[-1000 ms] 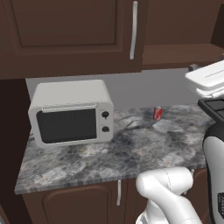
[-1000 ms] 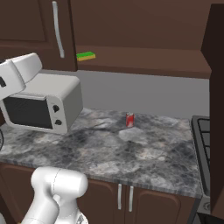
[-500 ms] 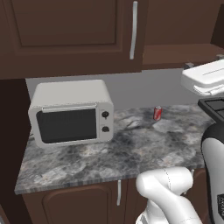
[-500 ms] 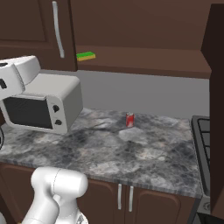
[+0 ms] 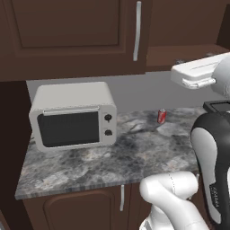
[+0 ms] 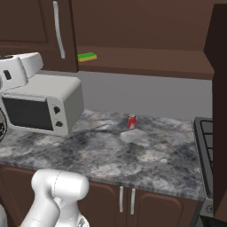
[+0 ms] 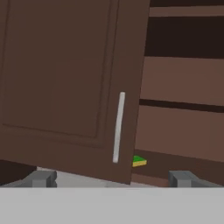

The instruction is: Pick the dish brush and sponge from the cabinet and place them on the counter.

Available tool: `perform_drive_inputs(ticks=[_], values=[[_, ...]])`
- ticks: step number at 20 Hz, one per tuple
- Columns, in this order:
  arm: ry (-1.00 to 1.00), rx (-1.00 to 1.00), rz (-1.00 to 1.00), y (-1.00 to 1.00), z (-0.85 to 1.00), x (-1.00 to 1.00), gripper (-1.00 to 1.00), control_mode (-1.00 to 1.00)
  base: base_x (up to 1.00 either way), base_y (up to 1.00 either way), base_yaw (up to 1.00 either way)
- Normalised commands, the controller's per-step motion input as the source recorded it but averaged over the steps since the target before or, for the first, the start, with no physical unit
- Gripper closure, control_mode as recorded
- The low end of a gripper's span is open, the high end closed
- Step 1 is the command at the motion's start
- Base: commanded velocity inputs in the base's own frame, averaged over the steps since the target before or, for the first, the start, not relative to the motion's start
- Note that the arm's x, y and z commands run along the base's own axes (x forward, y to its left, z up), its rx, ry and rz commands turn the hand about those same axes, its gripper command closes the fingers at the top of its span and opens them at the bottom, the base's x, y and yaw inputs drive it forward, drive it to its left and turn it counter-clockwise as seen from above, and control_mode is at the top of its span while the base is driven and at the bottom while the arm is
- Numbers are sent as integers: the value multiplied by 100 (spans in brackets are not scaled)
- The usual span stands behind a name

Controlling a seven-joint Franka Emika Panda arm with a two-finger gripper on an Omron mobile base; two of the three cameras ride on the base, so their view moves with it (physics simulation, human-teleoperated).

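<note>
The green and yellow sponge (image 6: pixel 87 56) lies on the brown shelf of the open cabinet (image 6: pixel 142 62), just right of the closed door. In the hand view the sponge (image 7: pixel 139 161) peeks out past that door's lower right corner, near its silver bar handle (image 7: pixel 118 127). My gripper (image 7: pixel 113 179) is open with nothing between its fingertips (image 7: pixel 41 178), well short of the cabinet and facing the closed door. The white hand (image 5: pixel 196 74) hangs above the grey counter (image 5: pixel 112 166), just below shelf height. The dish brush is hidden from me.
A white microwave (image 5: pixel 72 117) stands on the counter's left part. A small red can (image 6: pixel 131 121) stands near the back wall. A black stove (image 6: pixel 213 133) borders the counter on the right. The cabinet's swung-out door (image 6: pixel 219 88) juts forward at far right.
The hand has risen slightly and shifted a little to the left in the left base view. The jaws stay open and nothing else has moved.
</note>
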Motion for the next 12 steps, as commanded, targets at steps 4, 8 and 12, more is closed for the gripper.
perform_drive_inputs(ticks=[4, 8, 12], values=[[7, 3, 0, 7, -1, 45, -100, -100, 0, 0, 0], [7, 2, 0, 4, -3, 53, -100, -100, 0, 0, 0], [7, 3, 0, 5, -4, 56, -100, -100, 0, 0, 0]])
